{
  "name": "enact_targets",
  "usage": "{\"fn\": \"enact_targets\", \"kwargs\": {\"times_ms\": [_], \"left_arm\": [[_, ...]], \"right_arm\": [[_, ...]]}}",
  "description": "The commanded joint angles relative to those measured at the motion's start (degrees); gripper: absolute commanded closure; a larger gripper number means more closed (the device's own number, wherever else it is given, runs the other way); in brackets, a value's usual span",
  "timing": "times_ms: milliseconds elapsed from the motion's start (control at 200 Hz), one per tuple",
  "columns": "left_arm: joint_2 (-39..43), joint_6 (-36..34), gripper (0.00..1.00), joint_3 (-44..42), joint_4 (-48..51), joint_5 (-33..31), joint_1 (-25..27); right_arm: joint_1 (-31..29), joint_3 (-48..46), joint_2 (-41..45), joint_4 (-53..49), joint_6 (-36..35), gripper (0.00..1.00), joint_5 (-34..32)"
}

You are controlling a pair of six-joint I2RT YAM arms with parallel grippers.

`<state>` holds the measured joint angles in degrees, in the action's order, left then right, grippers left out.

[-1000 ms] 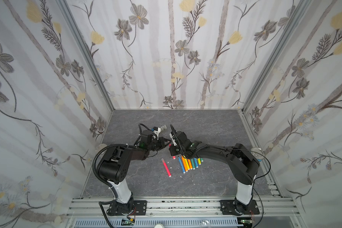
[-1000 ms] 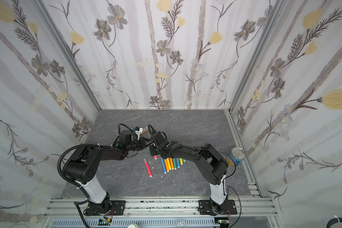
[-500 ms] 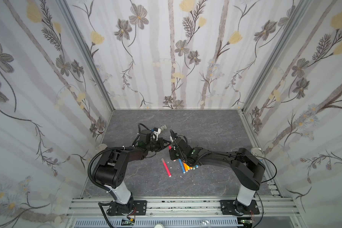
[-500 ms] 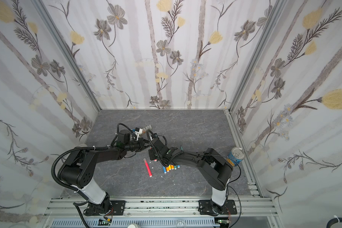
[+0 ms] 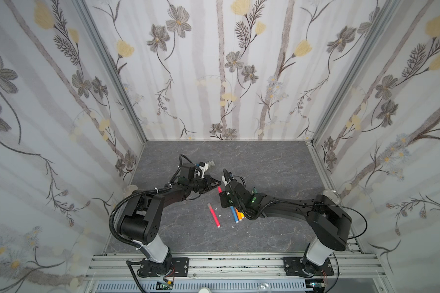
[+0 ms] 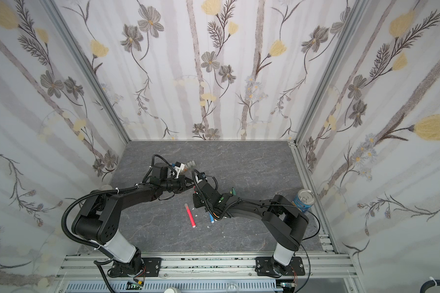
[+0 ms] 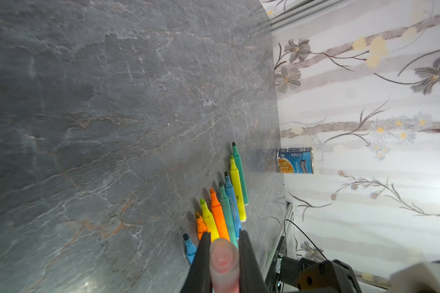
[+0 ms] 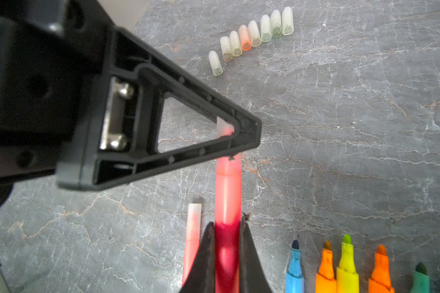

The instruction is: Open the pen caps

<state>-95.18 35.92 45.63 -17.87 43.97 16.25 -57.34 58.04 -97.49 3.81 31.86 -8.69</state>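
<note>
Pen caps (image 8: 254, 33), stubby translucent greyish plastic tubes: 8 already off, lined up loose on the grey stone-patterned tabletop (image 5: 264, 165), at 11 o'clock of the meeting grippers in a top view. Matching them, 8 uncapped felt-tip pens (image 7: 226, 205) in blue, orange, yellow and green, laid side by side at 5 o'clock, partly under the right arm.

Step in hand: pulling cap number 9. Held off the table near its middle, a pink-red marker (image 8: 228, 197), barrel pinched tight in the right gripper (image 8: 226, 223). Closed on the pink-tinted translucent cap (image 7: 224, 258) at the marker's far end, the left gripper (image 5: 218, 181), with 1 black finger on each side, seen end-on from the left wrist. Judging by the unbroken line from barrel to cap in the right wrist view, still seated, not yet parted.

Next move, as a judgement: draw the 2 grippers straight apart along the marker's axis, roughly toward 12 o'clock for the left and 6 o'clock for the right. Keep both grips firm and avoid any sideways bend, the fit likely being snug. Then lay the cap at the end of the row at 11 o'clock and the marker beside the open ones.

Left after that: 1 more pink marker (image 5: 214, 215), lying at 6 o'clock with its pale cap on.
</note>
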Motion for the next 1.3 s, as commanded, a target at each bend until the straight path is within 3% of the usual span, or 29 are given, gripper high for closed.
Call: {"fn": "enact_targets", "kwargs": {"times_ms": [0,305,395,455,655,819,994,1294], "left_arm": [[0.1,-5.7,1.0,1.0,-3.8,-20.9,-1.7],[1.0,-5.3,1.0,1.8,-3.6,-19.6,-2.8],[1.4,-4.7,1.0,2.1,-3.3,-17.6,-2.7],[1.7,-4.2,1.0,2.4,-2.9,-15.7,-2.7],[2.1,-2.1,1.0,3.4,-0.9,-7.8,-1.9],[2.8,-0.3,1.0,4.5,0.5,-3.3,0.3],[2.9,-0.7,1.0,6.0,2.4,-3.5,2.1],[3.4,0.6,1.0,6.8,1.7,-2.5,2.9]], "right_arm": [[-1.1,-0.7,1.3,-8.6,-0.4,1.0,7.5],[-2.4,-2.8,2.1,-6.8,0.4,1.0,6.7],[-2.3,-3.9,3.9,-4.6,-0.4,0.78,6.4],[-1.6,-4.5,5.3,-2.6,-1.3,0.68,6.8],[4.2,-5.2,8.0,4.0,-5.3,0.57,13.7],[7.8,-3.6,7.2,6.0,-7.8,0.53,17.2],[8.2,-0.5,4.2,5.4,-9.1,0.53,18.8],[8.2,3.8,-0.5,1.9,-9.1,0.54,14.8]]}}
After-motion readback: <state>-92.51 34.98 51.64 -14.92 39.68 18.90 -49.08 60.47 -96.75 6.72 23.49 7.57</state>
